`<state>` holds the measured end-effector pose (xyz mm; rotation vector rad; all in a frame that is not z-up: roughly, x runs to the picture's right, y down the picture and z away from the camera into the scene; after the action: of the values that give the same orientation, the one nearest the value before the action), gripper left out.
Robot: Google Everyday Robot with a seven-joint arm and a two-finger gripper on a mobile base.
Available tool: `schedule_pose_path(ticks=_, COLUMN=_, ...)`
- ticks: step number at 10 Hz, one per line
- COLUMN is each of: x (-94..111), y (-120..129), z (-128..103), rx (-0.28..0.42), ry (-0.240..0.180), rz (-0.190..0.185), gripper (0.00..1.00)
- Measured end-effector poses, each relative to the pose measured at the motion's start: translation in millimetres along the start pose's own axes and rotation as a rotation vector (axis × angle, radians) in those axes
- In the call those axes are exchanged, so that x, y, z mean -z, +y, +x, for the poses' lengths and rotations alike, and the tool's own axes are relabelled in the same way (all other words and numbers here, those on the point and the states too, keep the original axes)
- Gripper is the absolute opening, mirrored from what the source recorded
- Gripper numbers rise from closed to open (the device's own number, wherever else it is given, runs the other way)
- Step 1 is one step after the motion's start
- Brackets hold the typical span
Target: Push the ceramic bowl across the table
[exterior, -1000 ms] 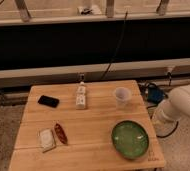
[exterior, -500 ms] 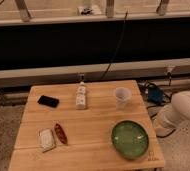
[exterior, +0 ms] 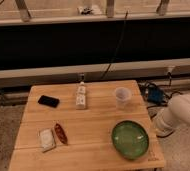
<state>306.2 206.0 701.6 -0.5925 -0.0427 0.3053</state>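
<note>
The white arm (exterior: 182, 114) has sunk a little since half a second ago, and it hangs bent like an elbow just off the right edge of the table (exterior: 93, 120). The gripper seems to be out of view beyond the arm, so I cannot tell whether it is open or closed. The ceramic bowl (exterior: 130, 139) has not moved and rests near the table's 5 o'clock corner, apart from the arm.

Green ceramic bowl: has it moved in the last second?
No. The glossy green ceramic bowl sits where it did, at the right front corner of the light wooden table; the gripper hangs beyond its right edge.
</note>
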Motion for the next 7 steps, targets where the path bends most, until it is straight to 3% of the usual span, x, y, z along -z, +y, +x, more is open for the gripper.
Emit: schedule_pose_path(ticks=7, x=-25, y=11, z=-3, rx=0.014, ry=0.000, rz=-0.049, gripper=0.04)
